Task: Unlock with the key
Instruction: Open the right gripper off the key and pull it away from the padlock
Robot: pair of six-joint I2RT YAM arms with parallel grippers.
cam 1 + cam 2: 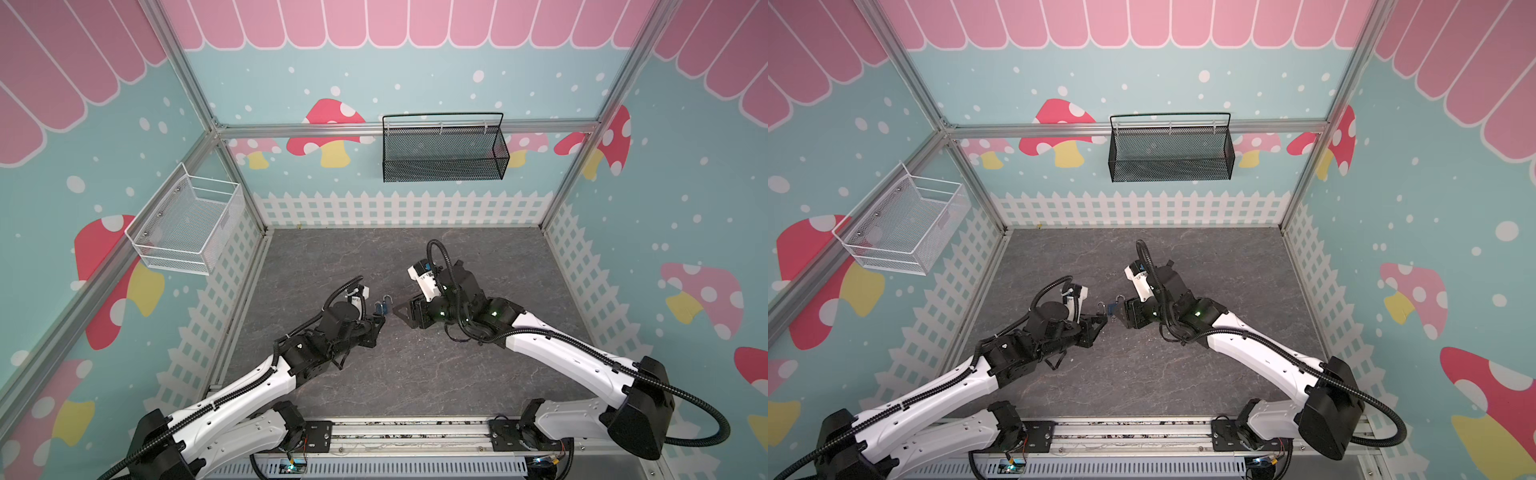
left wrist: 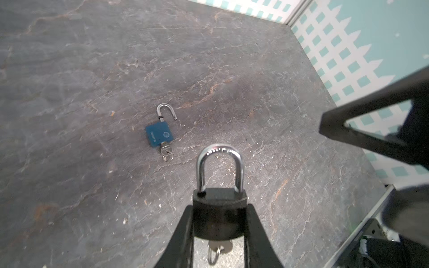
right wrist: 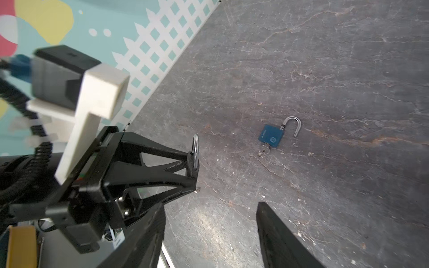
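My left gripper [image 2: 219, 208] is shut on a black padlock [image 2: 219, 215], gripping the body by its sides. The silver shackle [image 2: 219, 162] points away from the wrist, both legs reaching down to the body. A key [image 2: 219, 247] with a small ring sticks out of the padlock's underside, between the fingers. In both top views this padlock [image 1: 1100, 306] hangs a little above the table's middle. My right gripper [image 3: 211, 208] is open with nothing between its fingers, just right of the left gripper [image 1: 376, 318] and apart from the lock.
A blue padlock [image 2: 159, 135] lies flat on the grey table [image 2: 232, 69], its shackle swung open and its own key [image 2: 166, 152] in it. It [image 3: 271, 137] lies beyond both grippers. A black mesh basket [image 1: 444, 162] and a white wire basket [image 1: 187, 224] hang on the walls.
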